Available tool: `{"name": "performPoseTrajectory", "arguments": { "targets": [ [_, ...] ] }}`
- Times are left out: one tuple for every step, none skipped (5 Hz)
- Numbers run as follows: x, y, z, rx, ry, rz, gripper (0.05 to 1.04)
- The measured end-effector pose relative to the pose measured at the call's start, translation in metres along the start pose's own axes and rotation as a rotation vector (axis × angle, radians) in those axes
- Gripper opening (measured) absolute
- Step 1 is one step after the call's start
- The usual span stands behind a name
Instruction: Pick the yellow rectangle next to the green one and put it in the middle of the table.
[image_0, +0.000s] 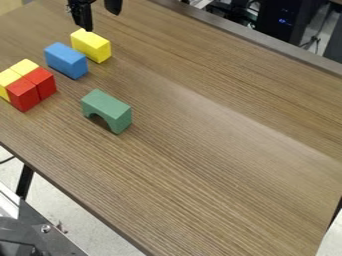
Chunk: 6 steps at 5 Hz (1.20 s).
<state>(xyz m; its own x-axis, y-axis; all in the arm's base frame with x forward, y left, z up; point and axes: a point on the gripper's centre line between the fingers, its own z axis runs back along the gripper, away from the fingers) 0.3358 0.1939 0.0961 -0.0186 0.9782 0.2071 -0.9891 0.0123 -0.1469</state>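
Black plastic-looking end effector (101, 21) is hanging in at the top edge, towards the left, and it's released, two fingers spread apart. One fingertip sits right by the far end of the yellow rectangle (93, 46) in the view, can't tell if they touch. That rectangle is lying on the table (220, 135), and its neighbour is actually a blue block (65, 61), just beside it with a gap. Next out, at the left edge, there's a tight little cluster: two red blocks (23, 95) side by side, with two yellow blocks (25, 67) up against their far side. The green arch (108, 109) stands apart from all those, opening down on the wood. Past the table's far edge, top right, there's a dark computer case (284, 20).
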Motion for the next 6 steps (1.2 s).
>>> {"name": "performPoseTrajectory", "arguments": {
  "targets": [
    [0.001,0.0,-0.008,0.035,0.013,0.008,0.999],
    [0.007,0.0,-0.016,0.028,0.001,0.013,0.999],
    [0.008,-0.001,-0.025,0.028,-0.001,0.013,0.999],
    [0.01,0.003,-0.032,0.043,0.006,0.016,0.999],
    [0.015,0.004,-0.041,0.073,0.002,0.017,0.999],
    [0.018,0.005,-0.049,0.097,0.006,0.019,0.967]
  ]
}}
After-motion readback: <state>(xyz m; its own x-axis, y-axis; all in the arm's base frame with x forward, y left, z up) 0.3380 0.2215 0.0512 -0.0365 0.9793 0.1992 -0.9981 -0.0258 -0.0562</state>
